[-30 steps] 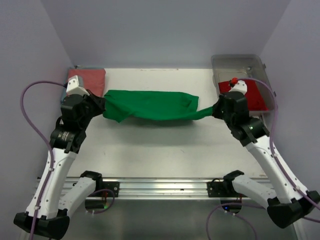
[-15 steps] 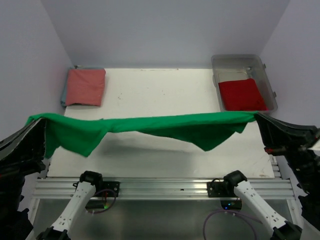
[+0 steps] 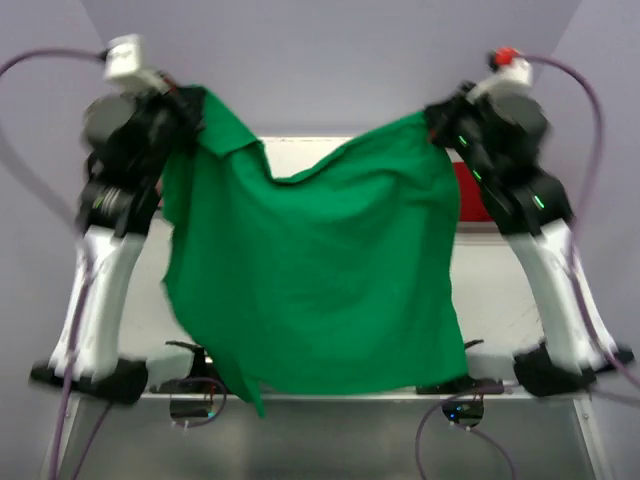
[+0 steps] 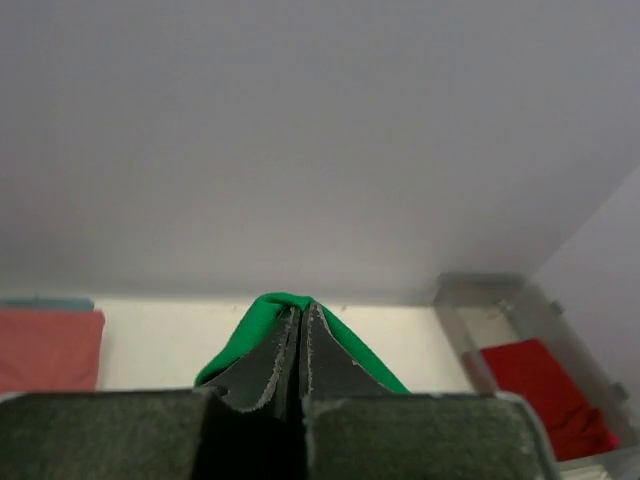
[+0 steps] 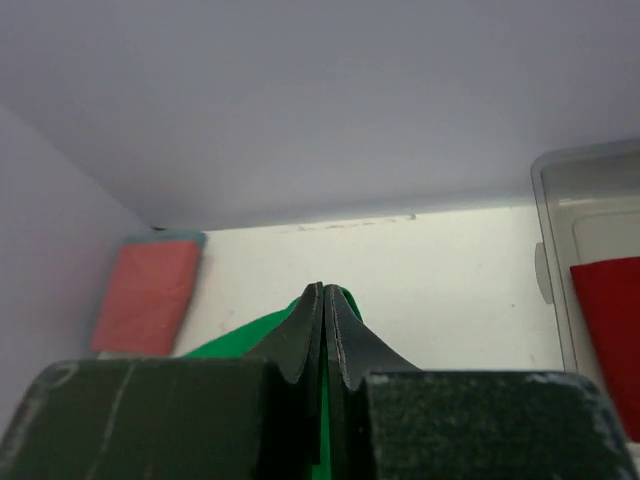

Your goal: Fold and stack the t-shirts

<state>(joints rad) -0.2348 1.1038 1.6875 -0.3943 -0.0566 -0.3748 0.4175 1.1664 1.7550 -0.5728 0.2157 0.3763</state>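
Observation:
The bright green t-shirt (image 3: 310,280) hangs spread out in the air between both arms, high above the table. My left gripper (image 3: 190,105) is shut on its upper left corner; green cloth (image 4: 240,335) wraps its tips (image 4: 301,315). My right gripper (image 3: 432,118) is shut on the upper right corner; green cloth (image 5: 235,338) shows at its tips (image 5: 323,292). The folded salmon-pink shirt (image 4: 45,345) lies at the table's far left, also in the right wrist view (image 5: 150,295). The red shirt (image 4: 545,390) lies in the bin at the far right (image 5: 610,320).
A clear plastic bin (image 5: 550,270) stands at the back right corner and holds the red shirt. The hanging green shirt hides most of the white table (image 3: 500,290) in the top view. Grey walls close in the back and both sides.
Both arms have swung up and back, lifting the green shirt from a lower stretched band over the table to a high hanging sheet. Both grips have held.

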